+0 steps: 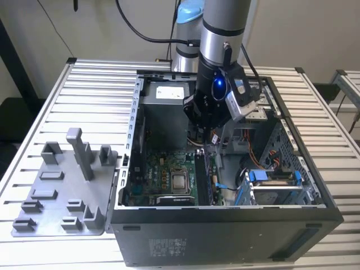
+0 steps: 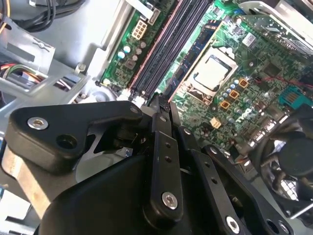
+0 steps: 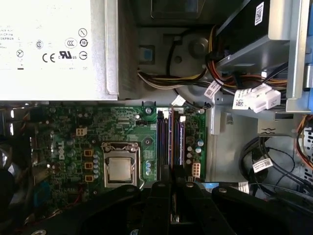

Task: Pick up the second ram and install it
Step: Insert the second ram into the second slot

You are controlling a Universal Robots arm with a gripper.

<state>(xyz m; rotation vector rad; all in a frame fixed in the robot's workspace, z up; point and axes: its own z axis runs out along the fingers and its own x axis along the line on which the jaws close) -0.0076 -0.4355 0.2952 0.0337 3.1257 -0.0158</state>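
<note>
The end effector (image 1: 209, 130) hangs inside the open computer case (image 1: 225, 236), low over the motherboard (image 1: 163, 177), with its black fingers (image 2: 161, 142) drawn close together in both wrist views. In the first wrist view a thin dark edge sits between the fingers (image 3: 161, 196), directly in line with the long black memory slots (image 3: 168, 142); this is judged to be the second ram (image 3: 173, 213), clamped on its upper edge, though little of it is exposed. In the second wrist view the finger tips stand just above the near end of the slots (image 2: 166, 54), beside the processor socket (image 2: 211, 73). To seat the stick well, keep it upright and parallel to the chosen slot, centre it end to end between the latches, and press straight down without tilt. Avoid sideways load toward the socket or the cable bundle (image 3: 166, 78) near the power supply (image 3: 54, 49). The grey fixture (image 1: 62, 185) rests on the bench (image 1: 84, 95), right beside the case.
</note>
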